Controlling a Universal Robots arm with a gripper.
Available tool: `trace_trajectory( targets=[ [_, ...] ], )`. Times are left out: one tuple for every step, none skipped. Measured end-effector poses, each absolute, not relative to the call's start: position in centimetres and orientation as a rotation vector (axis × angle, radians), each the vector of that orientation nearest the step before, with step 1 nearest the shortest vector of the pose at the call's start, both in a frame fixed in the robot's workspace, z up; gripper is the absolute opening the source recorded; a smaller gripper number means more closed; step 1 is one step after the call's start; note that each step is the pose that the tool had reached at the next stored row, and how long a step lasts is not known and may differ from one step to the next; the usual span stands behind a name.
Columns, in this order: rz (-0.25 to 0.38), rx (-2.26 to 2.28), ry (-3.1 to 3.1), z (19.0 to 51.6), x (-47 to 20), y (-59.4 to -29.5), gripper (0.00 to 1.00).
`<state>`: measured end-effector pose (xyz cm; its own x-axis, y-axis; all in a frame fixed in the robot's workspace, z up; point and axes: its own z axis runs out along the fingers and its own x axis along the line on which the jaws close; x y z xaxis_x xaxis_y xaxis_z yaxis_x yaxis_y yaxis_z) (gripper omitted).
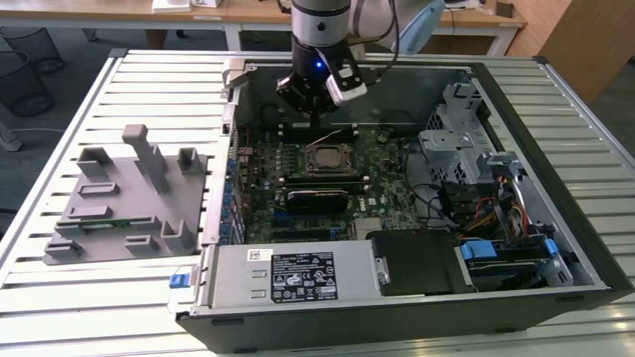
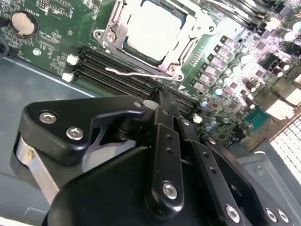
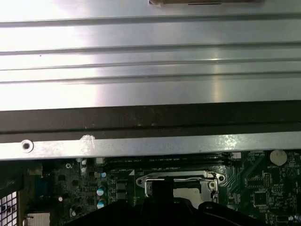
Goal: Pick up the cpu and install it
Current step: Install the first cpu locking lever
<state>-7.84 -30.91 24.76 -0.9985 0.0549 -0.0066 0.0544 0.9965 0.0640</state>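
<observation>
One risk: my end effector [image 2: 162, 101], fingers together and empty, hangs just above the seated cpu [image 2: 153, 28]; dropping could bend the socket lever [image 2: 136, 73].

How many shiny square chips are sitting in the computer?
1. The chip lies in its socket on the green board, just past the tool. Others may be hidden.

Pale silver cpu [image 2: 153, 28], green motherboard [image 2: 225, 61], black gripper [image 2: 162, 106], grey holder tray [image 1: 109, 223], blue clip [image 1: 178, 280]

Exterior view high, looking down, wrist views close, sharing socket [image 2: 153, 30]
</observation>
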Motion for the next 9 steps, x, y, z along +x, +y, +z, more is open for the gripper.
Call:
trace_trajectory(
  targets=[
    [0.096, 0.085, 3.129, 24.71, -7.83, -30.91, 0.11],
    [0.093, 0.082, 3.128, 24.65, -7.81, -30.91, 0.11],
    [0.091, 0.07, 3.127, 24.6, -7.8, -30.91, 0.11],
    [0.091, 0.05, 3.126, 24.56, -7.8, -30.91, 0.11],
    [0.091, 0.032, 3.125, 24.51, -7.8, -30.91, 0.11],
    [0.089, 0.02, 3.123, 24.46, -7.81, -30.91, 0.11],
    [0.082, 0.014, 3.122, 24.42, -7.81, -30.91, 0.11],
    [0.074, 0.011, 3.121, 24.38, -7.8, -30.91, 0.11],
    [0.063, 0.01, 3.12, 24.34, -7.8, -30.91, 0.11]
  ],
)
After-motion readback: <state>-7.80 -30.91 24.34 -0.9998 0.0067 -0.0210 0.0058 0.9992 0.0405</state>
